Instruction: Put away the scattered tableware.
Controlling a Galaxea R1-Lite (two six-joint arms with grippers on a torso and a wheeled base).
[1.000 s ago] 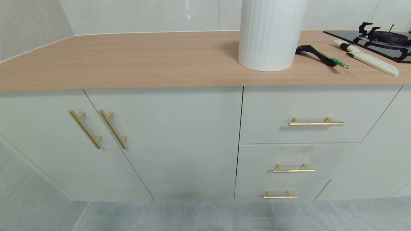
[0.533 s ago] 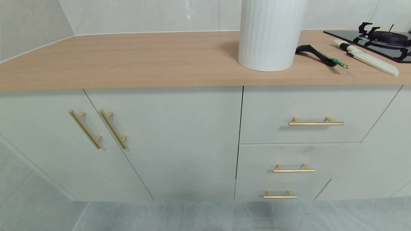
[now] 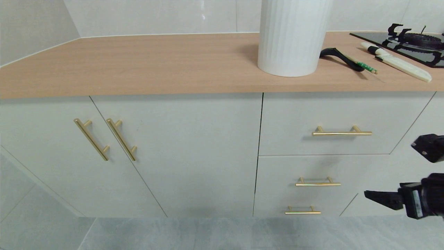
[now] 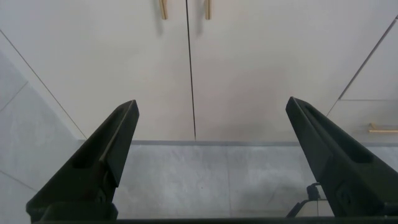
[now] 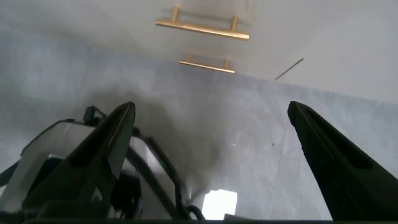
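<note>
On the wooden countertop (image 3: 156, 66) stands a tall white ribbed container (image 3: 291, 38). To its right lie a black-handled utensil (image 3: 341, 58), a thin stick with a green end (image 3: 365, 66) and a white-bladed knife (image 3: 400, 65). My right gripper (image 3: 389, 169) is open with nothing in it, low in front of the drawers and well below the countertop. In its own view the right gripper (image 5: 210, 109) faces the floor and the lower drawer handles (image 5: 203, 28). My left gripper (image 4: 210, 104) is open and holds nothing, facing the bottom of the cabinet doors (image 4: 249, 62).
A black stove grate (image 3: 416, 40) sits at the counter's far right. Below the counter are two cabinet doors with gold handles (image 3: 105, 139) and three drawers with gold handles (image 3: 341, 133). Grey tiled floor (image 3: 208, 234) runs in front.
My right gripper has come into the head view at the lower right, where it was absent before. The things on the countertop have not moved.
</note>
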